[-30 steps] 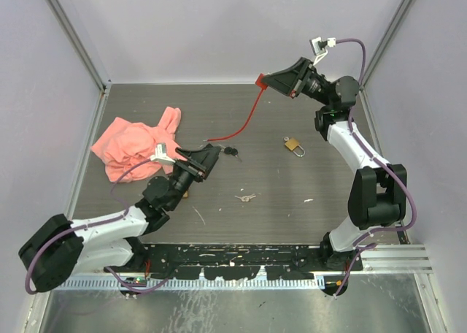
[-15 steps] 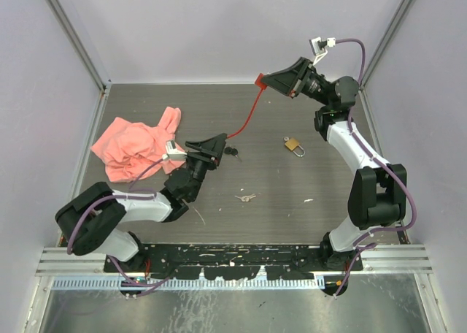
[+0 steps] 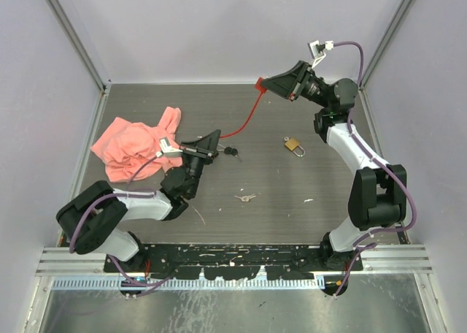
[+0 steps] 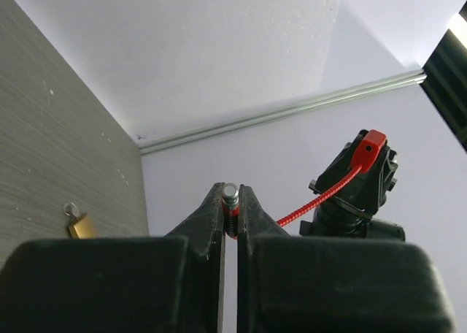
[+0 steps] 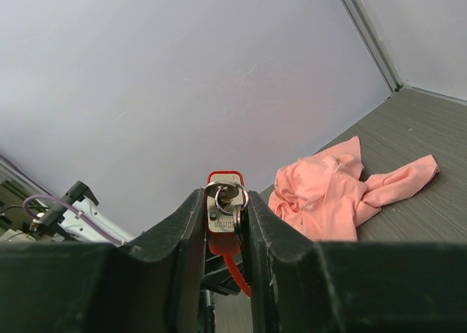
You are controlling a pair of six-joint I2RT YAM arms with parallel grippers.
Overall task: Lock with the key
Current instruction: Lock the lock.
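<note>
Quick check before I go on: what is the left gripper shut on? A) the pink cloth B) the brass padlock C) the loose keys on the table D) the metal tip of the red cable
D: the left wrist view shows the left gripper pinching the red cable's metal tip; the brass padlock lies apart from it.

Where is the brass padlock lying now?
In the top view the brass padlock lies on the table, right of centre, between the dark keys and the right arm.
</note>
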